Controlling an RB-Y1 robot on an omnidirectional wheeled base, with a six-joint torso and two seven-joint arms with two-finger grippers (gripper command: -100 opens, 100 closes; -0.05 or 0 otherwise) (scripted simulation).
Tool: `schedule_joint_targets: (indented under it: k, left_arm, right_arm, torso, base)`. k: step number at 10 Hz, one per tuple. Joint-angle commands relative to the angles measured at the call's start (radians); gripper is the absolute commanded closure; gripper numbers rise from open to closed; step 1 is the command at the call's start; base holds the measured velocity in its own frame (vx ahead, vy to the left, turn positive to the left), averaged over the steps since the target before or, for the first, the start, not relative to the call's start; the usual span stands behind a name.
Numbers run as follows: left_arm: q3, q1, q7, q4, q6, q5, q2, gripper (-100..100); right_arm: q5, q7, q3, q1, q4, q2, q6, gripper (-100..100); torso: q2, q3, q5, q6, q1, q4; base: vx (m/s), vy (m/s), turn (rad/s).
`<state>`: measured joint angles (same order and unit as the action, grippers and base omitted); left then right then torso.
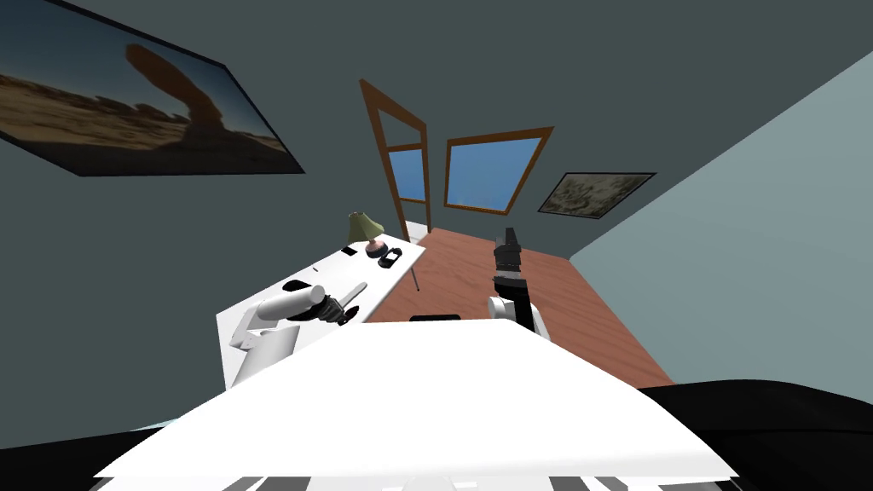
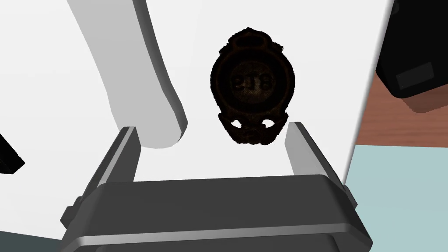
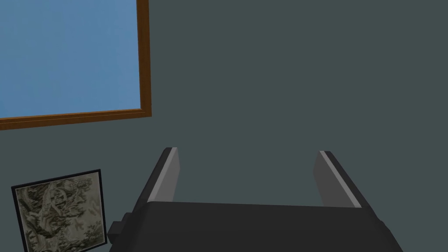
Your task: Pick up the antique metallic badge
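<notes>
left gripper (image 2: 212,131) spread above dark badge (image 2: 252,85), white table (image 2: 306,52)

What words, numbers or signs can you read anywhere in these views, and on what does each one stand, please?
Dark badge lying on the white table: faint marks in its round centre, perhaps three digits, too dim to read.
Large landscape picture on the wall: no writing.
Small framed picture on the wall: no writing that can be made out.

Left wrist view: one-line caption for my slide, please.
Open left gripper lined up on a dark brown oval badge lying flat on the white tabletop.
</notes>
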<state>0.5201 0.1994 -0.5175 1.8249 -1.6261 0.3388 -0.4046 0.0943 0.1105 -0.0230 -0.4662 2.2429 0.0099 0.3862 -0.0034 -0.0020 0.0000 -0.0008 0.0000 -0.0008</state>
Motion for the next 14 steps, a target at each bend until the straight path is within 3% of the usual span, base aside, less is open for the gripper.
schedule_joint_targets:
  k: [1,3,7,9,10,11,12,14]
  left_arm:
    - [0.010,0.004,-0.009,-0.004,-0.030,0.003,0.006,-100]
    - [0.043,-0.005,-0.035,-0.047,-0.092,0.011,0.017,-100]
    - [0.078,-0.013,-0.063,-0.096,-0.174,0.020,0.033,-100]
    - [0.092,-0.014,-0.075,-0.120,-0.203,0.022,0.043,-100]
    - [0.087,-0.012,-0.069,-0.112,-0.189,0.021,0.041,-100]
    - [0.087,-0.012,-0.071,-0.113,-0.192,0.021,0.042,0]
    - [0.078,-0.032,-0.082,-0.151,-0.168,0.006,0.046,-100]
    - [0.066,-0.058,-0.096,-0.201,-0.135,-0.013,0.052,-100]
  right_arm:
    - [0.000,0.000,0.000,0.000,0.000,0.000,0.000,0]
    - [0.000,0.000,0.000,0.000,0.000,0.000,0.000,0]
    - [0.000,0.000,0.000,0.000,0.000,0.000,0.000,0]
    - [0.000,0.000,0.000,0.000,0.000,0.000,0.000,0]
    - [0.000,0.000,0.000,0.000,0.000,0.000,0.000,0]
    - [0.000,0.000,0.000,0.000,0.000,0.000,0.000,0]
    - [0.000,0.000,0.000,0.000,0.000,0.000,0.000,0]
    - [0.000,0.000,0.000,0.000,0.000,0.000,0.000,0]
  torso:
    - [0.000,0.000,0.000,0.000,0.000,0.000]
    - [0.000,0.000,0.000,0.000,0.000,0.000]
    - [0.000,0.000,0.000,0.000,0.001,0.000]
    - [0.000,0.000,0.000,0.000,0.001,0.000]
    - [0.000,0.000,0.000,0.000,0.001,0.000]
    - [0.002,0.001,0.000,0.000,0.000,0.000]
    - [0.003,0.002,0.000,0.000,0.000,0.001]
    - [0.008,0.004,0.000,0.000,0.001,0.002]
  base:
    - [0.046,0.002,-0.025]
    - [0.059,0.016,-0.057]
    - [0.054,0.017,-0.028]
    - [0.051,0.022,-0.027]
    - [0.022,0.010,-0.004]
    - [0.000,0.000,0.000]
    - [-0.043,0.014,-0.065]
    - [-0.089,0.021,-0.102]
